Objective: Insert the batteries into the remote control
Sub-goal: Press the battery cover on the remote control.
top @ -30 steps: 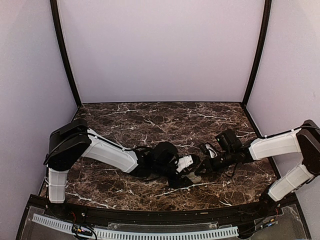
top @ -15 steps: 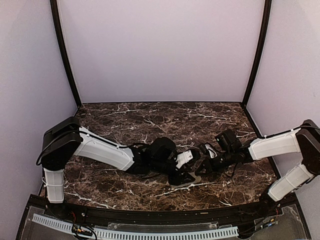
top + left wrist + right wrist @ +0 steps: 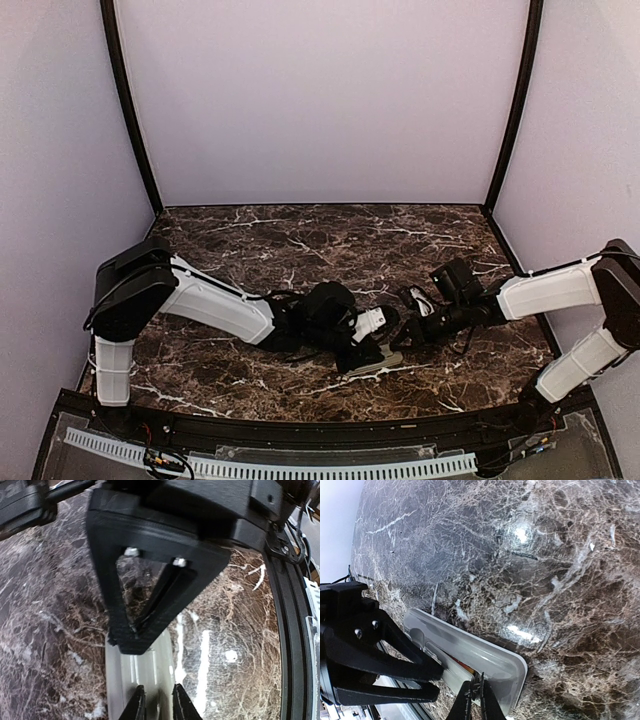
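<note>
Remote control [image 3: 487, 656], just the one, lies flat on the table directly beneath both grippers, which meet over it from either side. The right gripper [image 3: 476, 702] has its two slim dark fingertips pressed almost together, with only a hairline between them. They hang over the near end of the remote, and I can make out nothing held in them. Just beside those tips a single battery [image 3: 465, 667] shows as a short reddish-orange sliver down in the remote's open trough; I can see no more of it than that. The left gripper [image 3: 158, 706] comes in from the opposite end with a narrow gap between its two black fingertips. They stand over the remote's pale grey body, and whether they actually pinch part of it I cannot tell. The remote is a slim rounded-cornered bar of smooth, slightly glossy whitish-grey plastic with a raised rim around the hollow. Around it spreads the table [image 3: 555, 555], polished dark brown marble with white veins, catching bright glints of light. Beyond the grippers stand plain pale lilac walls [image 3: 320, 100].
</note>
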Tool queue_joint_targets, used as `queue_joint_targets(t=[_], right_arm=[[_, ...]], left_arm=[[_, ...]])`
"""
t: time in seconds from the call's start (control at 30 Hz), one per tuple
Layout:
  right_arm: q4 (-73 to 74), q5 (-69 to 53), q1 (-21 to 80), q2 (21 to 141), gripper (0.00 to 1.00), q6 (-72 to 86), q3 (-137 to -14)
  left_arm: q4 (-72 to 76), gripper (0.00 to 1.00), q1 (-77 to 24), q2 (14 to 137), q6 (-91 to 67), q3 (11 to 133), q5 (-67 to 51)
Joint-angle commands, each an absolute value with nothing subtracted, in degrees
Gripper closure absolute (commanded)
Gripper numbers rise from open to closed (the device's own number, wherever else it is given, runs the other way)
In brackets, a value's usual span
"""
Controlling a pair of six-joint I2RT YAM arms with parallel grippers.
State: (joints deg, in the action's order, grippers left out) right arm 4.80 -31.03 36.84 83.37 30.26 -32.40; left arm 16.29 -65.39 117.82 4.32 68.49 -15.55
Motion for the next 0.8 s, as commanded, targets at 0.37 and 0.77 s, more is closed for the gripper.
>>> queue_joint_targets(t=[0.37,0.77], right_arm=[[8.0,-28.4,38.7,85.2,0.94,29.5,-31.7],[8.2,-28.5,38.7,84.8,0.93,29.4,-32.0]], left_arm=[[13.4,0.92,-65.2,117.2,4.7,71.7,-17.2],[10.1,1.00,-64.9,120.5,4.7,72.4,-16.8]])
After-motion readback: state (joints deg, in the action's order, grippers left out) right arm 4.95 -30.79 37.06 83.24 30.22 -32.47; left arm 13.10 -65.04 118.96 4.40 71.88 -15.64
